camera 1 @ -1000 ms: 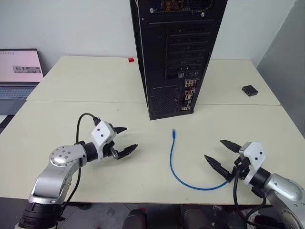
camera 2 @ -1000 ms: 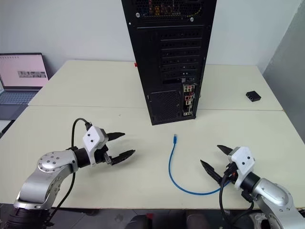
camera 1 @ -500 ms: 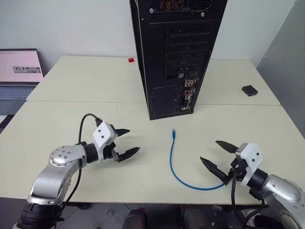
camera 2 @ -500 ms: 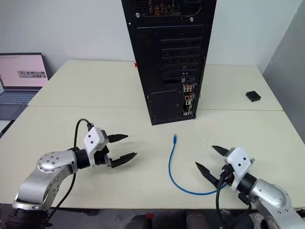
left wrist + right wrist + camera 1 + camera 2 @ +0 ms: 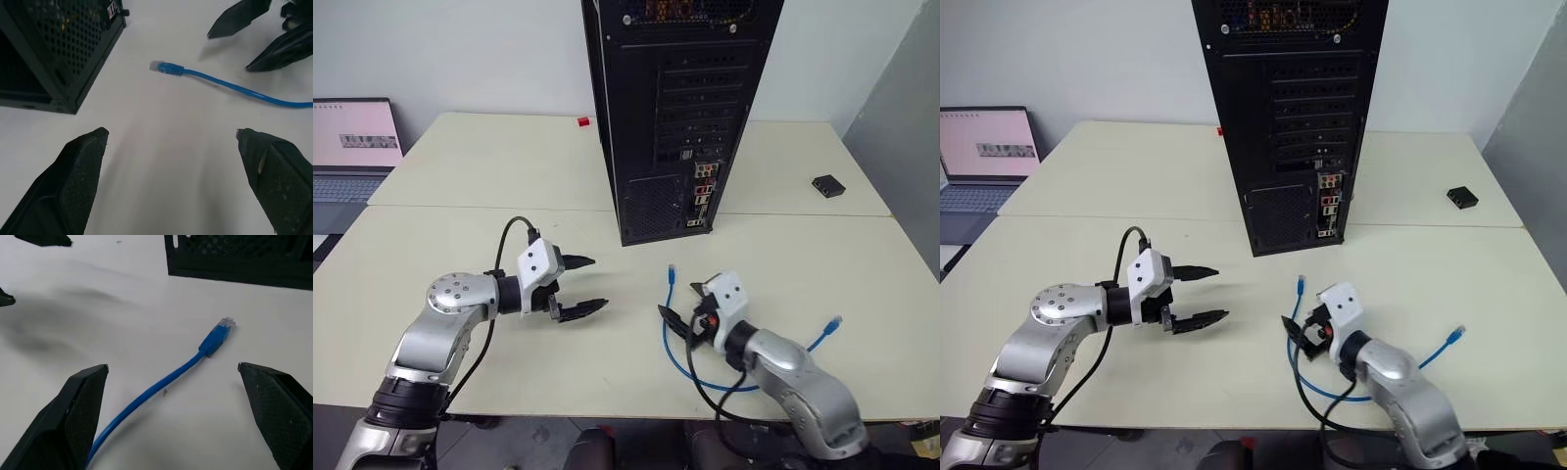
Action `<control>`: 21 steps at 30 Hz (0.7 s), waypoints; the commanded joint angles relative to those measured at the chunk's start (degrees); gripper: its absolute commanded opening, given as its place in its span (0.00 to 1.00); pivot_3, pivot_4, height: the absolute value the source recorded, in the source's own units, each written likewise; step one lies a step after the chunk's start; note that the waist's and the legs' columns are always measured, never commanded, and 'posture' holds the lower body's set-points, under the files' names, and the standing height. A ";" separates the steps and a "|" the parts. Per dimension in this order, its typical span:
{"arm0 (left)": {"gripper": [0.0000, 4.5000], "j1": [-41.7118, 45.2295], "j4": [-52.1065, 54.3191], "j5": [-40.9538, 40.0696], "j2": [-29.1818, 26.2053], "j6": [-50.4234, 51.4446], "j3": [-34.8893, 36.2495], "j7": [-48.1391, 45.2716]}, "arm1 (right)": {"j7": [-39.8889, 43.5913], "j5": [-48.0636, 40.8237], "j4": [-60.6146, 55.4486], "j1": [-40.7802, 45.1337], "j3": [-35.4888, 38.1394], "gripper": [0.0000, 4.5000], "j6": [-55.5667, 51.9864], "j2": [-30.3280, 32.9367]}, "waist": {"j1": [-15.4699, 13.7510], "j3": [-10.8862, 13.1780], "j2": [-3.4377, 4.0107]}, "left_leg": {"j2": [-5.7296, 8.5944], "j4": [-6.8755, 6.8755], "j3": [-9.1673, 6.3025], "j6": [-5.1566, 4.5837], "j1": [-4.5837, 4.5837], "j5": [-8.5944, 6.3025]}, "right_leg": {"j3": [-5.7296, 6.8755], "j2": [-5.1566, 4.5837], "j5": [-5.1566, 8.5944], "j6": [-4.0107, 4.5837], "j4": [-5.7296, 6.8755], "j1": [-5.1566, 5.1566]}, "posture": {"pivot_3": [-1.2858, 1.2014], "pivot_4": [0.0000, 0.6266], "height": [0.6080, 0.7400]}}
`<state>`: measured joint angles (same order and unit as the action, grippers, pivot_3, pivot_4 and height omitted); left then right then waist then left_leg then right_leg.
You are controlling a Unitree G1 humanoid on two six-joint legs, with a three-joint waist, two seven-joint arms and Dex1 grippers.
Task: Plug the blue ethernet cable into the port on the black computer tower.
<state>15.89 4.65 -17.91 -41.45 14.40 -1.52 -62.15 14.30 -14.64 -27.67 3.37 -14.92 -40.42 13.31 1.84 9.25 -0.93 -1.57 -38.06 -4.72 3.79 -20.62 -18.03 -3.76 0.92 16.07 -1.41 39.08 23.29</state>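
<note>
Reaching for the blue ethernet cable (image 5: 672,345) lying on the surface (image 5: 489,186) near the black computer tower (image 5: 680,108), we are holding the right end effector (image 5: 686,303) spread around its near plug end; closing on it should come next.

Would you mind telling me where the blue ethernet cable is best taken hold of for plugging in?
Probably just behind the plug nearest the black computer tower, on the blue ethernet cable. That end lies flat, pointing at the tower, so come from above with a finger on each side, the clear tip left free.
</note>
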 commanded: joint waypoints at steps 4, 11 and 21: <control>0.99 1.66 -0.93 0.57 1.04 -2.62 -0.85 -0.71 | -3.63 3.36 1.91 2.70 -2.43 1.00 -3.09 -3.13 | 0.06 0.00 0.00 | 0.00 0.00 -0.01 0.00 0.00 0.00 | 0.01 0.00 0.00 0.00 0.01 0.01 | 0.52 0.24 1.00; 1.00 2.48 -2.27 1.18 1.86 -4.11 -1.34 -0.70 | -4.91 5.68 2.98 3.96 -4.93 0.82 -6.27 -5.13 | 0.14 0.00 0.00 | -0.01 0.00 -0.03 -0.01 0.01 0.00 | 0.03 0.01 0.00 0.00 0.03 0.01 | 0.52 0.24 1.00; 1.00 3.73 -4.17 1.77 2.70 -5.21 -1.87 -1.23 | -6.88 6.61 4.96 6.29 -2.72 0.25 -10.63 -9.16 | 0.40 0.00 0.00 | -0.03 0.01 -0.05 -0.01 0.02 0.00 | 0.05 0.02 0.00 0.00 0.04 0.01 | 0.52 0.24 1.00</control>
<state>18.67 0.25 -16.29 -38.83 10.46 -3.60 -63.15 7.33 -7.84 -22.46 9.68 -18.44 -50.02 4.07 2.24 9.24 -0.92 -1.59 -38.05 -4.77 3.79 -20.59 -18.04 -3.71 0.94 16.06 -1.41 39.12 23.30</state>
